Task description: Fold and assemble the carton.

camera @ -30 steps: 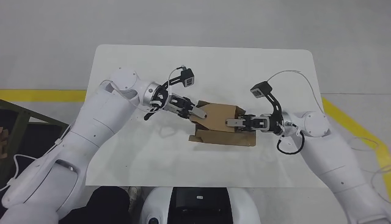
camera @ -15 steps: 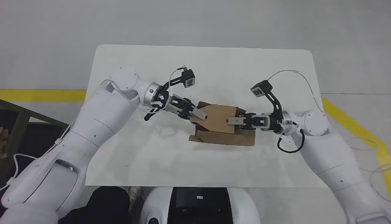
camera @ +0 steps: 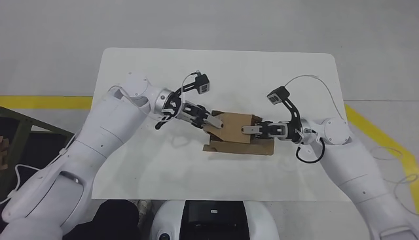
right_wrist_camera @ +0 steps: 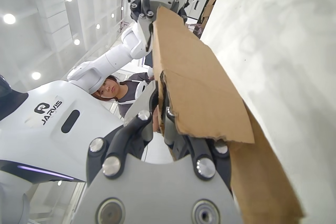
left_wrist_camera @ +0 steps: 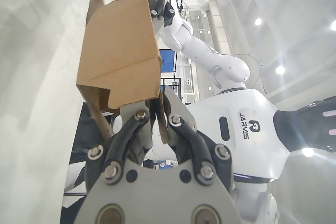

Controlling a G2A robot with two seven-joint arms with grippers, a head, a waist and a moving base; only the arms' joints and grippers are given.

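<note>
A brown cardboard carton (camera: 237, 134) sits partly opened above the middle of the white table (camera: 144, 168), held between both arms. My left gripper (camera: 216, 122) is opening at the carton's left end, its fingers (left_wrist_camera: 136, 110) around a flap edge of the carton (left_wrist_camera: 118, 51). My right gripper (camera: 247, 130) is shut on the carton's right side, and one finger (right_wrist_camera: 143, 101) presses a panel edge of the carton (right_wrist_camera: 194, 88). A loose lower flap (camera: 229, 150) hangs above the table.
The table's far half (camera: 216, 70) and front left are bare. A yellow floor line (camera: 46, 101) runs beside the table. A dark crate (camera: 13, 135) stands off the table's left edge.
The right gripper has shifted very slightly to the left; the carton looks a little more squared up. The left gripper has begun to open.
</note>
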